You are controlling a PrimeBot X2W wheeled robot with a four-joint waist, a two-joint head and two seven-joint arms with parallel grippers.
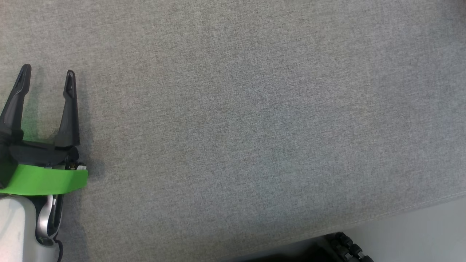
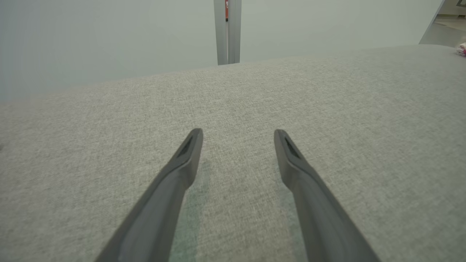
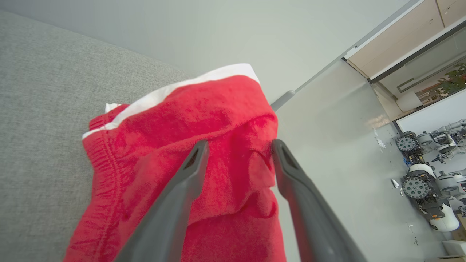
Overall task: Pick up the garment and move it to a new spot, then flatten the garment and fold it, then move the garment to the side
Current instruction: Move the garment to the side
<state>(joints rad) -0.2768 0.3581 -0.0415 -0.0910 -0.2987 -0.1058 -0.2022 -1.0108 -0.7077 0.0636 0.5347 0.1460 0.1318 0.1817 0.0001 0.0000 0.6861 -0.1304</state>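
- Where the left end effector (image 1: 47, 70) is seen at the lower left of the head view, its two dark fingers are spread wide, with nothing between them but the grey woven cloth of the worktop (image 1: 255, 109).
- A bright green band (image 1: 43, 180) is wrapped round the left wrist, just behind the fingers, and the pale forearm (image 1: 14, 218) is seen below it at the frame's edge.
- The left arm is held low over the worktop, fingers pointing away from the robot and roughly level with the surface; a faint green tint is cast on the cloth beneath them.
- In the right wrist view the right end effector (image 3: 240, 142) is shown with its fingers parted, angled down at the garment (image 3: 174, 120).
- The garment, red towelling with a white band and a gathered seam, is bunched on the grey cloth at the worktop's edge, and a fold of it bulges up between the parted fingers.
- Whether those fingers touch the fabric cannot be told.
- Beyond the edge, a pale floor and several wheeled robots (image 3: 429, 189) are seen in the background.
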